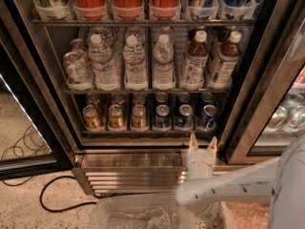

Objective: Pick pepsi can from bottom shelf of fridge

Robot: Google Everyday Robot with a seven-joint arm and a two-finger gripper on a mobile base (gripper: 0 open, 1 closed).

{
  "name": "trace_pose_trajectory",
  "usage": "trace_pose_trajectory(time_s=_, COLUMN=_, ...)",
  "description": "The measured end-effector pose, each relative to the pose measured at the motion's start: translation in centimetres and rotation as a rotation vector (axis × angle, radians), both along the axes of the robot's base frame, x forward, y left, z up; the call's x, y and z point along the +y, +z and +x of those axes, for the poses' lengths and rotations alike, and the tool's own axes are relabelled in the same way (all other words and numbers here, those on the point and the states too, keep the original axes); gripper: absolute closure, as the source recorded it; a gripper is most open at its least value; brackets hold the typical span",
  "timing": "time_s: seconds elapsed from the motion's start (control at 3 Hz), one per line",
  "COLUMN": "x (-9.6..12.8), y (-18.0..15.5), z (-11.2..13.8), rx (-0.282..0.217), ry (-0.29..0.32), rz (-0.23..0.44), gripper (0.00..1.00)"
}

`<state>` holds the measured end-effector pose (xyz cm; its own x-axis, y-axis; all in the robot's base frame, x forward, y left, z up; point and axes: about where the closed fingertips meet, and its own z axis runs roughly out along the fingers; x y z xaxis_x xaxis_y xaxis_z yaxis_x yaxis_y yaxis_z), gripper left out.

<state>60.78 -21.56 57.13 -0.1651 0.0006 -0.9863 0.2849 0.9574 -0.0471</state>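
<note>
The fridge (43,80) stands open in front of me. Its bottom shelf (147,132) holds three gold-brown cans on the left and three dark-blue pepsi cans on the right, in a front row with more behind. The front pepsi cans stand at left (162,117), middle (185,116) and right (208,116). My gripper (202,144) is open and empty, fingers pointing forward. It sits just below the shelf's front edge, under the gap between the middle and right pepsi cans, touching none.
The ribbed steel base panel (128,173) lies below the shelf. A clear plastic bin (138,216) sits on the floor under my arm. Water and tea bottles fill the middle rack (143,90); Coca-Cola cans stand above. A black cable (57,199) lies at the left. A glass door (281,109) is at the right.
</note>
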Motion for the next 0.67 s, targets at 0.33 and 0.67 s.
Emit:
trace_pose_trajectory(time_s=0.33, x=0.2, y=-0.04, z=-0.6, rx=-0.039, ry=0.002, rz=-0.039, gripper=0.35)
trace_pose_trajectory(time_s=0.67, x=0.6, y=0.01, z=-0.61, rx=-0.08, ry=0.011, rz=-0.057, gripper=0.14)
